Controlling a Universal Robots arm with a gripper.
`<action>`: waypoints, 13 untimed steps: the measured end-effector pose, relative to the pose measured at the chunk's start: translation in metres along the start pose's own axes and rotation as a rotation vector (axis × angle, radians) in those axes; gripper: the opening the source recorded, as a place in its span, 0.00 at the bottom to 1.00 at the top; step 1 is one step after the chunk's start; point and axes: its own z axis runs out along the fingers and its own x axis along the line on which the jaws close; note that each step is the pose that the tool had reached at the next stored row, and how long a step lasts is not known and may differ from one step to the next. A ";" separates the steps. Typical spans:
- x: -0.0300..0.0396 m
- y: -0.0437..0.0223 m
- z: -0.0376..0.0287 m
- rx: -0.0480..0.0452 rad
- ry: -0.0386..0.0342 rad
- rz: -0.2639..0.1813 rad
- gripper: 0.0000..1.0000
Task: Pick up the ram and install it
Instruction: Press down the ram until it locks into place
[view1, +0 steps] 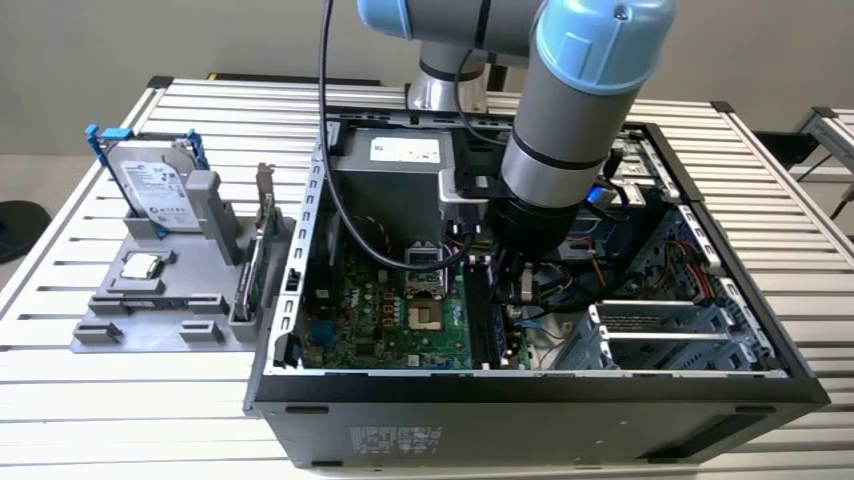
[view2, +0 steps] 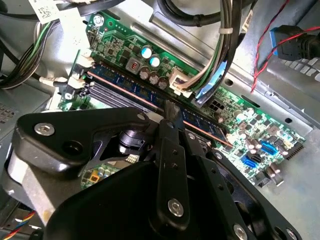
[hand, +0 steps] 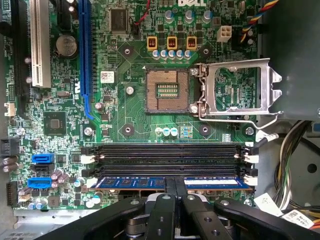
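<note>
Exterior view first: my arm (view1: 567, 130) comes down steeply from above into the open computer case (view1: 534, 390), which lies on its side on the slatted counter (view1: 80, 400); my wrist is buried among the cables just to the exterior view's right of the green motherboard (view1: 387, 310), and a black cable loops from my upper arm down toward the board; on the exterior view's left of the case a grey holder (view1: 147, 320) carries a hard drive with blue brackets (view1: 147, 185) and a small square processor chip (view1: 140, 267).

In both wrist views my jaws (hand: 175, 192) point straight down at the row of memory slots; the ram (hand: 170, 182) stands on edge in the outermost slot, a dark blue stick with black chips and a pale label strip, running the length of the slot between its white end clips (hand: 251, 180); my jaws are drawn narrow and pinch the ram at about its middle, one finger on each face.

In the first wrist view the three neighbouring slots (hand: 165, 159) lie beside the ram, and the processor socket (hand: 167, 90) sits beyond them with its metal retention frame (hand: 235, 90) swung open.

In the second wrist view the ram's (view2: 150, 97) top edge shows as a coppery line running away from my fingers (view2: 172, 112).
</note>
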 end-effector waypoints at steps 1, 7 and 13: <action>-0.0001 0.0000 0.0001 0.0000 -0.0003 0.000 0.00; -0.0001 0.0000 0.0001 -0.0001 -0.0004 0.000 0.00; 0.0000 0.0000 0.0002 -0.0002 -0.0002 0.000 0.00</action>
